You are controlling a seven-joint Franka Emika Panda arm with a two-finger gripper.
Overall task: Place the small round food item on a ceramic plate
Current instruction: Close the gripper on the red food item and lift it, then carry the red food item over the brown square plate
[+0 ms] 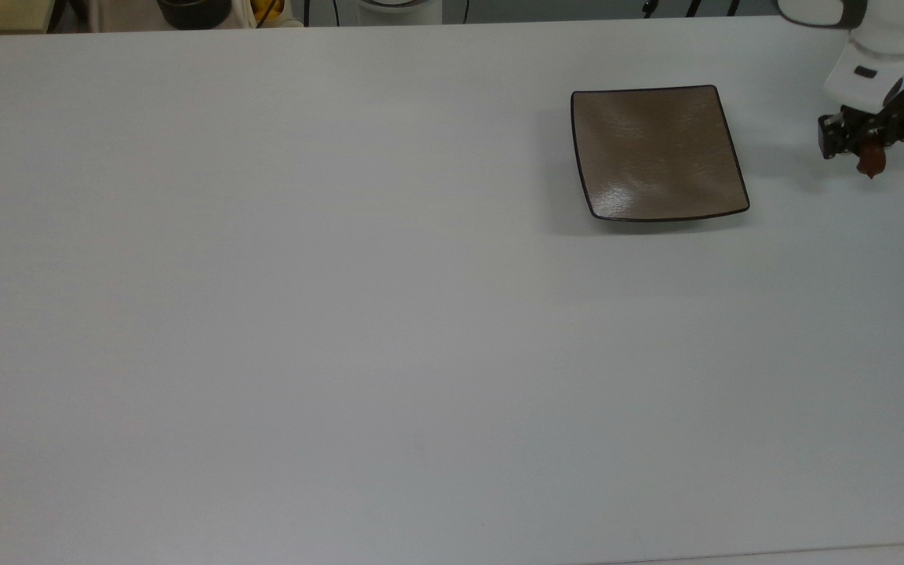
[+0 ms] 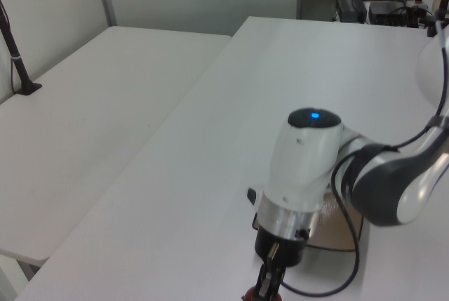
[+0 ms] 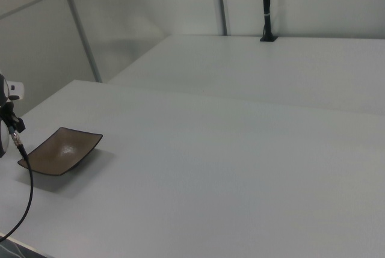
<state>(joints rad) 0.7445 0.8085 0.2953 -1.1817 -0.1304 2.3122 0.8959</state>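
The small round food item (image 1: 869,160), a glossy reddish-brown lump with a pointed tip, hangs between the fingers of my gripper (image 1: 868,151) at the top view's far right. The gripper is shut on it and holds it above the table. The ceramic plate (image 1: 656,151), square and brown-taupe with a dark rim, lies on the table to the top view's left of the gripper, apart from it. In the left view my gripper (image 2: 265,288) points down in front of the plate (image 2: 344,231), with a bit of the food item (image 2: 251,297) at the bottom edge. The right view has the plate (image 3: 60,150) at its left.
The white table (image 1: 342,314) stretches wide to the top view's left and bottom. Its right edge runs close to the gripper. A second white table (image 2: 91,125) stands alongside in the left view. Dark items (image 1: 193,12) sit beyond the far edge.
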